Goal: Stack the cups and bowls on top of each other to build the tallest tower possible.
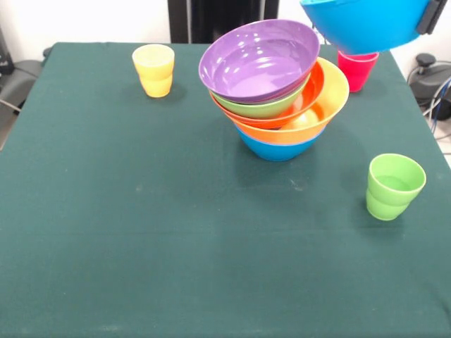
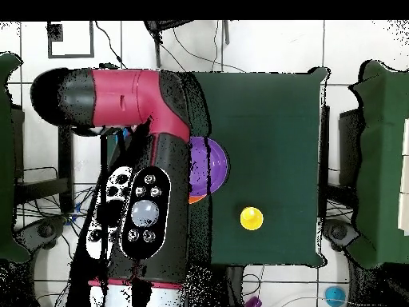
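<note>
tower (image 1: 278, 91): glossy round plastic bowls nested, leaning, purple bowl (image 1: 257, 60) topmost, mid-surface (image 1: 141, 232) (matte green cloth). blue bowl (image 1: 366, 24) aloft, top right; pincer (image 1: 431, 17) barely seen, grip cannot be told. stepped cups: yellow (image 1: 153, 69), red-pink (image 1: 356, 68), green (image 1: 393, 186).

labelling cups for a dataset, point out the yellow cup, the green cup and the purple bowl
yellow cup (image 1: 153, 68), front view, outer wall
green cup (image 1: 393, 189), front view, outer wall below rim
purple bowl (image 1: 257, 60), front view, inner surface

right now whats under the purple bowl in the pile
Under the purple bowl sit lime green, orange-red, yellow-orange and blue bowls, nested. Only their rims show; anything inside them is hidden.
</note>
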Robot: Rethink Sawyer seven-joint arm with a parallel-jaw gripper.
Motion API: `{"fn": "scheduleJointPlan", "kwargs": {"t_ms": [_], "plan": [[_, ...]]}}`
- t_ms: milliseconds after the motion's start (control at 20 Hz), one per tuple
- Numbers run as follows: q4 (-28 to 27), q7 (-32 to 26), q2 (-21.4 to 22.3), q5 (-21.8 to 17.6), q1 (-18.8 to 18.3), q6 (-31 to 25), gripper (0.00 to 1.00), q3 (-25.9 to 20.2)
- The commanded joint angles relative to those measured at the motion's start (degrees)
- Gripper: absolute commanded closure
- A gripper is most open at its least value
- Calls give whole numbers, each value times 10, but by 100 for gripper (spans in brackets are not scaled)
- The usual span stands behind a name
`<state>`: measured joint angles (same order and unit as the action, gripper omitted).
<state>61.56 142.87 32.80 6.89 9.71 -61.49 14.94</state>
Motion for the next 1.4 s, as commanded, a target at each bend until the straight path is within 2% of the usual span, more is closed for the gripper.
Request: {"fn": "scheduleJointPlan", "kwargs": {"t_ms": [50, 750, 1100, 1400], "plan": [[21, -182, 3, -53, -36, -37, 100, -91], [83, -236, 62, -80, -94, -38, 100, -127], [74, -249, 64, -91, -107, -54, 100, -136], [116, -258, 72, -99, -117, -8, 100, -143]]}}
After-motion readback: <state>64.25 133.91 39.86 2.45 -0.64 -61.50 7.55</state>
